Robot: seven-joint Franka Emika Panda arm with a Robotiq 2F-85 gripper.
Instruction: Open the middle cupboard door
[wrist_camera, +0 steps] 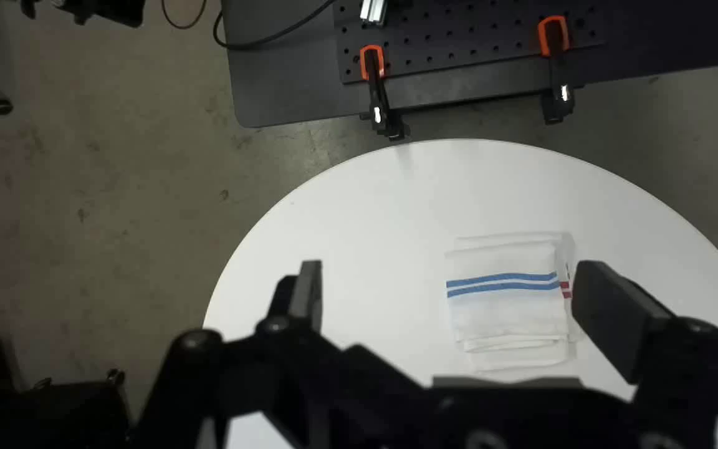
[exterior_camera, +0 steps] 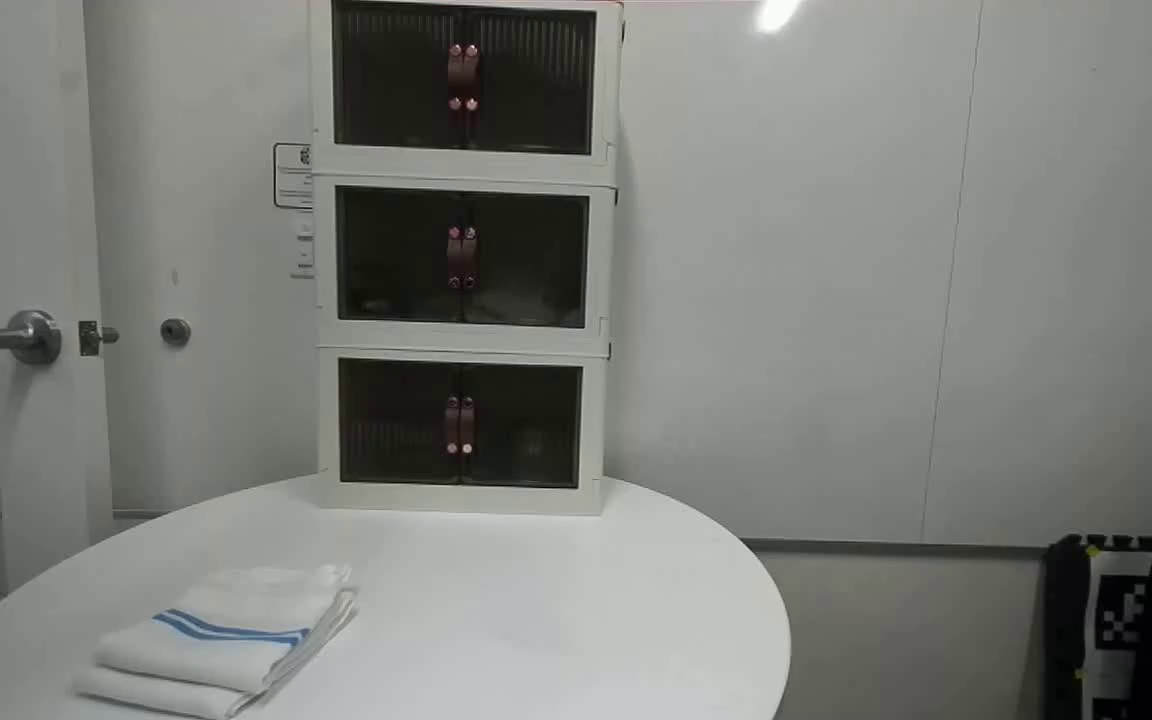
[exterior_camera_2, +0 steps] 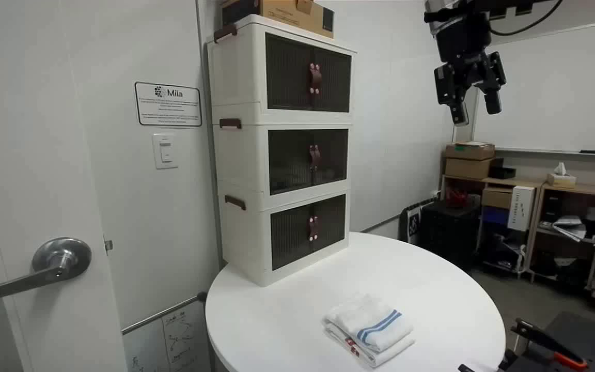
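Above the table [exterior_camera: 556, 600], middle cupboard door [exterior_camera: 488, 258], long axis horizontal, front out across it (fingers [wrist_camera: 621, 321] wide apart).

Glare [exterior_camera: 778, 13] whitens a spot high on the wall [exterior_camera: 786, 260], while the wrist view blurs the hand [wrist_camera: 449, 290].

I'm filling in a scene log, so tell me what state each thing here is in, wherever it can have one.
Middle cupboard door: shut.
Top cupboard door: shut.
Bottom cupboard door: shut.
Gripper: open, holding nothing.
Blue-striped cloth: folded, on the round table.
Room door: standing open.
Tissue box: open, tissue sticking up.
Light switch: cannot tell whether on or off.
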